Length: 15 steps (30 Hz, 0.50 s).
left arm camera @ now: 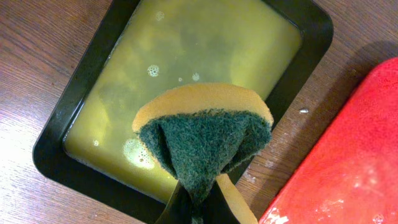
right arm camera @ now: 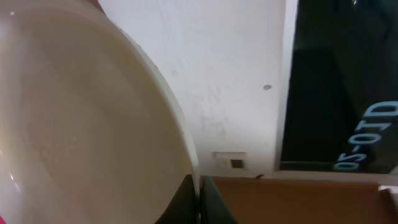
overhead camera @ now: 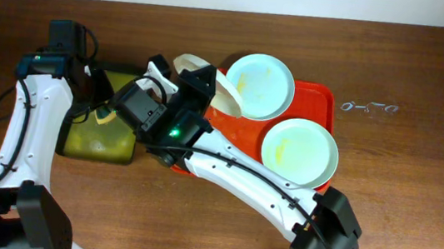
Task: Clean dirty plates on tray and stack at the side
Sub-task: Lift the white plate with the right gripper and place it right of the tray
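The red tray (overhead camera: 319, 95) lies right of centre and holds two pale blue-green plates with yellowish smears, one at the back (overhead camera: 260, 85) and one at the front (overhead camera: 300, 153). My right gripper (overhead camera: 197, 84) is shut on the rim of the white plate (overhead camera: 229, 98) and holds it tilted on edge above the tray's left end. In the right wrist view the plate (right arm camera: 81, 124) fills the left side, with its rim between the fingers (right arm camera: 200, 202). My left gripper (left arm camera: 199, 208) is shut on a yellow and green sponge (left arm camera: 205, 130) above the black tray (left arm camera: 56, 143).
The black tray (overhead camera: 122, 157) of yellow-green liquid sits just left of the red tray, whose edge shows in the left wrist view (left arm camera: 348, 155). Small clear or metal bits (overhead camera: 368, 108) lie on the table right of the red tray.
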Each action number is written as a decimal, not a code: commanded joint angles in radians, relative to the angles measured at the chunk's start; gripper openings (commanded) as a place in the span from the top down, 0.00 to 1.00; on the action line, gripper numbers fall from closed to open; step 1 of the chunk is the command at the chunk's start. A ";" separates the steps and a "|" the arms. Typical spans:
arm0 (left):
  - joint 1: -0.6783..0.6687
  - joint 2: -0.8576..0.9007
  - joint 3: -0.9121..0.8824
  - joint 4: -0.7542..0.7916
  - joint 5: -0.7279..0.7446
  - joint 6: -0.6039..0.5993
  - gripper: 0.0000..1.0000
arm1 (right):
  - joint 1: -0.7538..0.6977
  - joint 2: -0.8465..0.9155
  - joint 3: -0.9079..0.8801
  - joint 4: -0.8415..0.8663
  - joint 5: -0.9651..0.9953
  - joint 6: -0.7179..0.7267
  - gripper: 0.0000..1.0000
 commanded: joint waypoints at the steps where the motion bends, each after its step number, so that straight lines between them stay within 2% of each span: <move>1: 0.003 -0.023 0.013 0.001 -0.011 0.016 1.00 | 0.007 -0.038 0.016 0.003 0.054 -0.034 0.96; 2: 0.003 -0.023 0.013 0.001 -0.011 0.016 1.00 | 0.007 -0.038 0.016 0.002 0.050 -0.003 0.96; 4: 0.003 -0.023 0.013 0.000 -0.011 0.016 1.00 | -0.004 -0.038 0.016 -0.073 -0.074 0.151 0.96; 6: 0.003 -0.023 0.013 -0.003 -0.011 0.016 1.00 | -0.056 -0.037 0.008 -0.187 -0.470 0.193 0.96; 7: 0.003 -0.023 0.013 -0.003 -0.011 0.016 1.00 | -0.093 -0.037 0.003 -0.214 -0.572 0.194 0.96; 9: 0.003 -0.023 0.013 -0.004 -0.010 0.016 1.00 | -0.174 -0.064 0.011 -0.240 -0.556 0.340 0.96; 11: 0.003 -0.023 0.013 -0.003 -0.011 0.016 1.00 | -0.282 -0.119 0.012 -0.202 -0.741 0.369 0.96; 12: 0.003 -0.023 0.013 -0.003 -0.011 0.016 1.00 | -0.363 -0.140 0.012 -0.183 -0.897 0.369 0.96; 13: 0.003 -0.023 0.013 -0.003 -0.011 0.016 1.00 | -0.476 -0.144 0.012 -0.173 -1.094 0.370 0.96; 15: 0.003 -0.023 0.013 -0.005 -0.011 0.016 1.00 | -0.682 -0.134 0.008 -0.185 -1.353 0.372 0.96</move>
